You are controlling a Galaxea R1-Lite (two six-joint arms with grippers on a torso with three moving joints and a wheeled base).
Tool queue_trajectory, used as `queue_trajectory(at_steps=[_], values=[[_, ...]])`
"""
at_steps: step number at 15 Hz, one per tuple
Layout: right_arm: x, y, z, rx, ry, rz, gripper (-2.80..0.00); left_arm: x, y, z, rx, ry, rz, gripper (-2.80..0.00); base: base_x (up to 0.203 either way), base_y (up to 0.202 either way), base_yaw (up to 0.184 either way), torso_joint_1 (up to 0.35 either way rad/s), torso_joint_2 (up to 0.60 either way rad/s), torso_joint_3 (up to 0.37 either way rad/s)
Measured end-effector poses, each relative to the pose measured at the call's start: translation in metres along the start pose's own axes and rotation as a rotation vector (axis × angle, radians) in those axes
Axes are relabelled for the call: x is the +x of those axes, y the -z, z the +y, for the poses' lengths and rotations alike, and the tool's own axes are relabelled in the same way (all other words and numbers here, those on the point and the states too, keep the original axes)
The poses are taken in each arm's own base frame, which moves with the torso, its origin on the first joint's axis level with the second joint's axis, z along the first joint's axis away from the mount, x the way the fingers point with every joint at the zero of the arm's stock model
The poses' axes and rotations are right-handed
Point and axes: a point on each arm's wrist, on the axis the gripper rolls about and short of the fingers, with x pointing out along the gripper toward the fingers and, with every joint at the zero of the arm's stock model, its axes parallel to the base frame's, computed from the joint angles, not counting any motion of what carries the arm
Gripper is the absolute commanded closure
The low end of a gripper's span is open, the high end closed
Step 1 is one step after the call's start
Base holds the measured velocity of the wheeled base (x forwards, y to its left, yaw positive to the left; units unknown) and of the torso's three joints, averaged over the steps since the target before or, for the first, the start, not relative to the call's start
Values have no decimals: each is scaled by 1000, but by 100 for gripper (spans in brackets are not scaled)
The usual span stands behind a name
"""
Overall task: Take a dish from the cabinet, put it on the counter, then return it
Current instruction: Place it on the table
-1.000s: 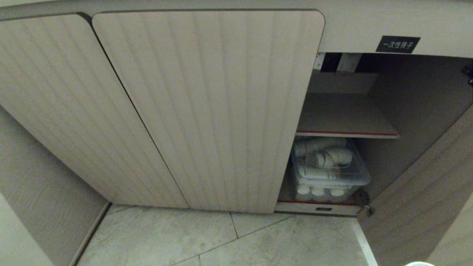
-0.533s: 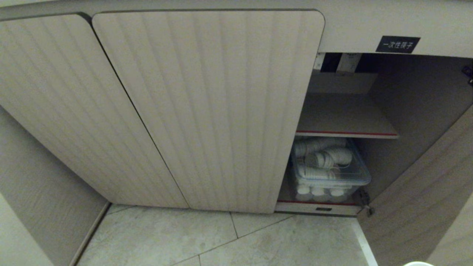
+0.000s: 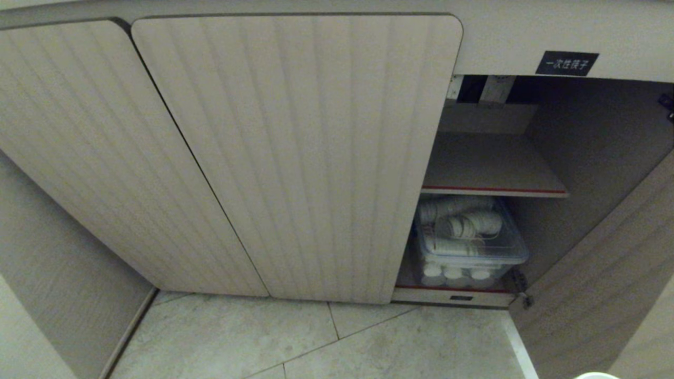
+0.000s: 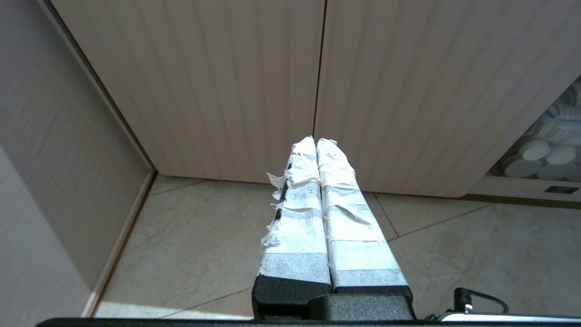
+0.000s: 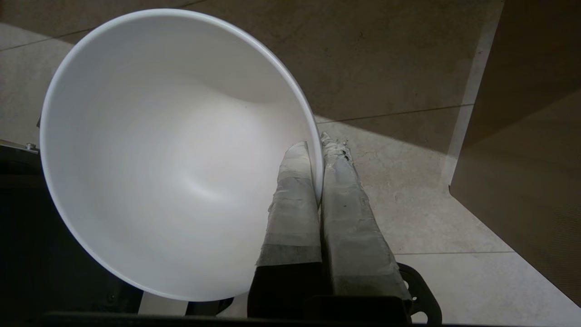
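A plain white dish (image 5: 172, 154) fills much of the right wrist view, held over the tiled floor. My right gripper (image 5: 317, 143) is shut on its rim, one taped finger inside the bowl and one outside. A sliver of the dish (image 3: 595, 375) peeks in at the bottom right of the head view. The cabinet (image 3: 295, 158) stands ahead, its right-hand bay open with a bare grey upper shelf (image 3: 489, 166) edged in red. My left gripper (image 4: 316, 141) is shut with nothing in it, hanging parked before the closed ribbed doors (image 4: 209, 81). The counter is out of view.
A clear lidded bin of stacked white paper cups (image 3: 466, 239) sits on the lower shelf. The opened cabinet door (image 3: 600, 295) swings out at the right. A black label (image 3: 566, 63) sits above the open bay. A side wall (image 3: 47, 273) closes in the left.
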Motion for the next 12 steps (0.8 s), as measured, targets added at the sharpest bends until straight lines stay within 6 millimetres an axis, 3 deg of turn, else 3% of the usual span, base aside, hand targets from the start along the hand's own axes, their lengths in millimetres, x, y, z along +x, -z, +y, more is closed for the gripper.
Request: queue_trajectory(at_steps=[12], values=[[0,0,0,-2,-1,-1,0,0,0,0,0,0,2,0,0,0,0,2,-13,-12]])
